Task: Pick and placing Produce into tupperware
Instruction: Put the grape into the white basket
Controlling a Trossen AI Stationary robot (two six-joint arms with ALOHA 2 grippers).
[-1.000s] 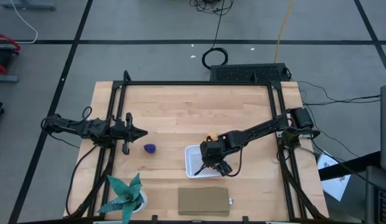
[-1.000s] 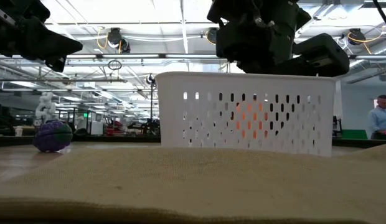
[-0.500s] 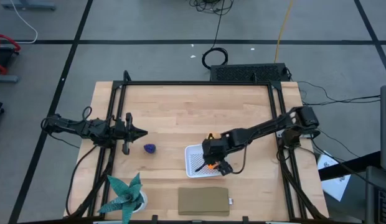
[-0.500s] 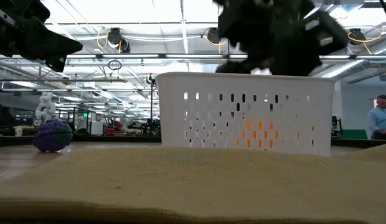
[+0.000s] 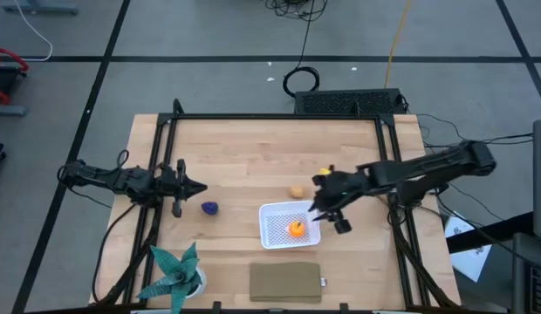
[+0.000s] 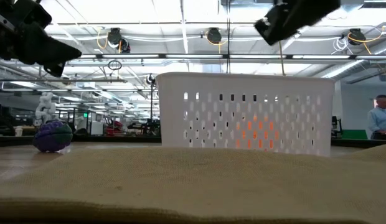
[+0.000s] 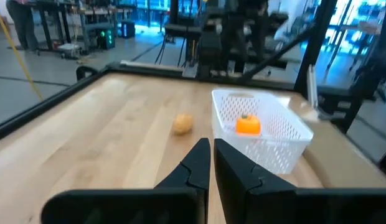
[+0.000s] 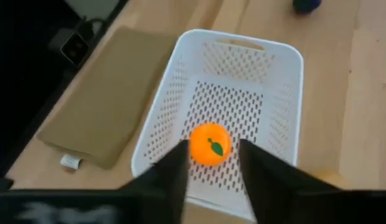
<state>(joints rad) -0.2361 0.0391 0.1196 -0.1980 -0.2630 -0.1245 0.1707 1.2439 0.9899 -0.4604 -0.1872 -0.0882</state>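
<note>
The white tupperware (image 5: 275, 228) stands on the table's near middle. The orange piece (image 5: 297, 228) lies on its mesh bottom (image 8: 233, 106) and shows through the wall slots (image 6: 255, 130). The tan-yellow piece (image 5: 297, 191) rests on the wood just beyond the tupperware. The dark purple piece (image 5: 209, 208) sits to its left. My right gripper (image 5: 327, 214) hangs open above the tupperware's right rim; its wrist view looks down on the orange piece (image 8: 210, 144). My left gripper (image 5: 196, 186) waits shut near the table's left side, close to the purple piece.
A tan-brown slab (image 5: 286, 282) lies at the near edge in front of the tupperware. A teal spiky plant in a white pot (image 5: 179, 275) stands at the near left corner. Black frame rails (image 5: 279, 116) border the table. A person (image 6: 381, 121) stands far off in the room.
My right gripper let go of the orange piece inside the tupperware, then rose and drew back toward the table's right edge. The orange piece now rests on the tupperware's bottom.
</note>
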